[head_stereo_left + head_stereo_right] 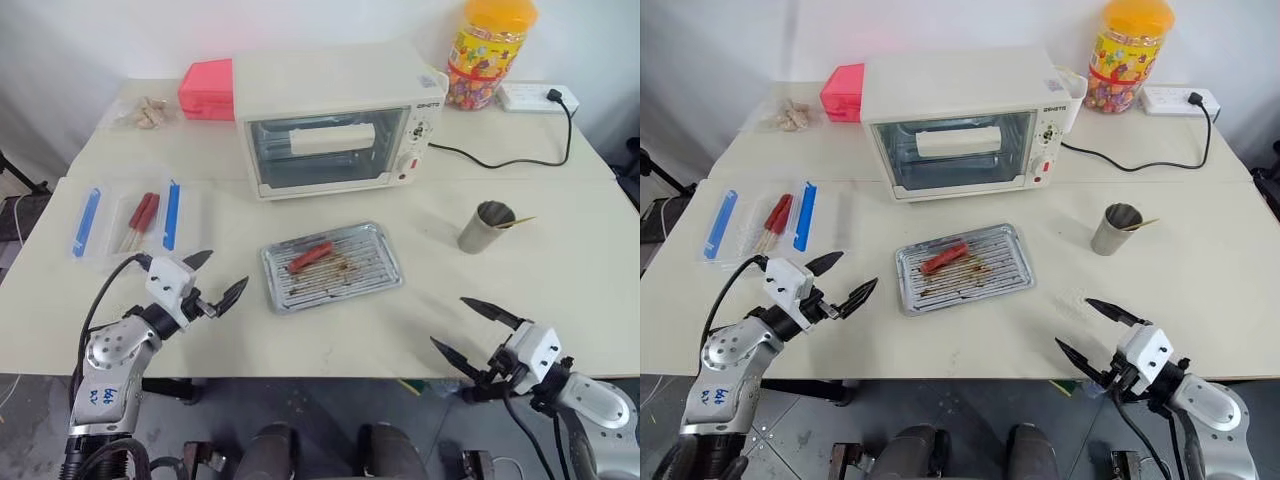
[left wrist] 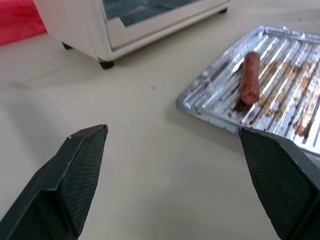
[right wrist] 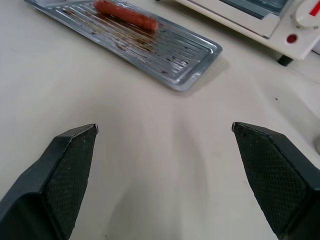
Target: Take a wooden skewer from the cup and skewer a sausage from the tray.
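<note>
The tray [image 1: 332,265] sits at desk [image 1: 560,290] centre, in front of the oven [image 1: 335,120]. The sausage [image 1: 310,256] lies on the tray's left half, unskewered. The cup [image 1: 485,226] stands well right of the tray; a skewer [image 1: 519,222] projects over its rim. The left gripper [image 1: 214,280] hovers left of the tray, jaws spread, empty. The right gripper [image 1: 476,328] hovers at the near edge, jaws spread, empty. Oven lettering is present but probably too small to read; the jar [image 1: 490,45] label likewise.
</note>
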Controlling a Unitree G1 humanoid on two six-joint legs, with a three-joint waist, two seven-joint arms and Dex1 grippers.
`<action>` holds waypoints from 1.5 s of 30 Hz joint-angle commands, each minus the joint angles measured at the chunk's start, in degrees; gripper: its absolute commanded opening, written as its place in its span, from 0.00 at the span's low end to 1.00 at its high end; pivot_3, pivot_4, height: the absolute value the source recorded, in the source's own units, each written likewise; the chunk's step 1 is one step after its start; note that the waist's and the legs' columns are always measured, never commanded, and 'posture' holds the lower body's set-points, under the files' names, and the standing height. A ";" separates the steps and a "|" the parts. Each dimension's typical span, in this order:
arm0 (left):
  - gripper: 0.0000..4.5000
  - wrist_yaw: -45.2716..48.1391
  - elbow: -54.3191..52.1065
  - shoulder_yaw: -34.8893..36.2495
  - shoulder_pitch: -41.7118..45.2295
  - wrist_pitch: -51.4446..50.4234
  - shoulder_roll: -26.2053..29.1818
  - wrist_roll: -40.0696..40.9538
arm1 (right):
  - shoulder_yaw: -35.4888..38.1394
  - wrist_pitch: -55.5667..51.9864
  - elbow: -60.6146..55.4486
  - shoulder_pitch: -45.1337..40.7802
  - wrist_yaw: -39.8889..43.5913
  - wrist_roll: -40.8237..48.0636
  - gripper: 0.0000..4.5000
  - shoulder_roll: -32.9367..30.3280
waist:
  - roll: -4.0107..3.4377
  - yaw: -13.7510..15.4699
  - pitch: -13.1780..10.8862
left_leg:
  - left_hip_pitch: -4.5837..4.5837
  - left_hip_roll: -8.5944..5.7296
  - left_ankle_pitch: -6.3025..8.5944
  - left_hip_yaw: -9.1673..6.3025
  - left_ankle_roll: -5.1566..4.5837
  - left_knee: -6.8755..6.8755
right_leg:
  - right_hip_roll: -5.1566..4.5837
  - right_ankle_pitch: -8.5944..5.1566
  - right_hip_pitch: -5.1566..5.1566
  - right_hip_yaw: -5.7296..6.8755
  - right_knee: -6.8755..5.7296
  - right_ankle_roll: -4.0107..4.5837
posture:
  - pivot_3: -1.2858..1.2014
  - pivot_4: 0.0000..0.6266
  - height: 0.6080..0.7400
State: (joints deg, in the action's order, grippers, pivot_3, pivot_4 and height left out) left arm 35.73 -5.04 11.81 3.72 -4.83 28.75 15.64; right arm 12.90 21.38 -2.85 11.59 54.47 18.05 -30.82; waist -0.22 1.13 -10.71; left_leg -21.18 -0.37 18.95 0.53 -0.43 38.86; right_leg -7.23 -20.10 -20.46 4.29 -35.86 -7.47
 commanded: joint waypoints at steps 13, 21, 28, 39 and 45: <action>0.99 25.83 -10.20 -4.24 2.51 -10.43 10.50 18.50 | 19.39 -4.92 3.98 0.32 -4.74 7.93 1.00 -8.14 | -0.04 0.11 0.01 | 0.02 -0.01 0.01 -0.06 -0.01 0.00 | -0.16 0.00 0.12 0.03 0.11 0.01 | 0.52 0.24 1.00; 0.99 24.50 -12.16 -3.42 5.51 -14.90 8.91 22.91 | 20.25 -8.86 7.91 -4.53 0.78 9.92 1.00 -14.81 | -0.17 -0.23 -0.02 | 0.01 0.01 0.01 0.01 -0.05 0.00 | -0.12 0.00 0.11 -0.02 0.11 0.01 | 0.52 0.24 1.00; 0.99 24.15 -12.53 -4.99 6.51 -13.83 6.62 21.87 | 10.48 -29.51 15.76 -23.87 13.78 12.09 1.00 -32.41 | -0.41 -1.05 -0.17 | 0.00 0.02 0.00 0.02 -0.11 0.05 | -0.09 0.00 0.11 0.01 0.09 0.00 | 0.52 0.24 1.00; 0.99 22.68 -12.56 -6.57 5.67 -12.45 5.00 19.51 | -18.08 -42.17 33.62 -61.84 28.05 -7.41 1.00 -36.84 | -0.49 -1.14 -0.25 | -0.35 -0.04 0.01 -0.11 -0.11 0.04 | -0.21 0.00 -0.13 0.08 0.27 0.00 | 0.52 0.24 1.00; 0.99 21.61 -13.61 -6.92 4.76 -12.12 4.62 19.10 | -23.35 -35.56 46.02 -70.98 28.91 -15.63 1.00 -32.67 | -0.47 -1.19 -0.25 | -0.37 -0.07 0.01 -0.06 -0.10 0.07 | -0.16 0.00 -0.15 0.14 0.25 0.00 | 0.52 0.24 1.00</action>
State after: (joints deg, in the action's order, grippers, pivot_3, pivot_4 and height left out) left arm 57.63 -16.21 4.50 8.54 -17.99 33.59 34.87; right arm -10.92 -16.27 41.01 -57.74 83.09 3.90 -63.18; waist -0.69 -0.06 -10.96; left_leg -21.55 -0.44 18.96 0.48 -0.53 38.95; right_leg -7.37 -20.10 -20.61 4.42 -35.62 -7.47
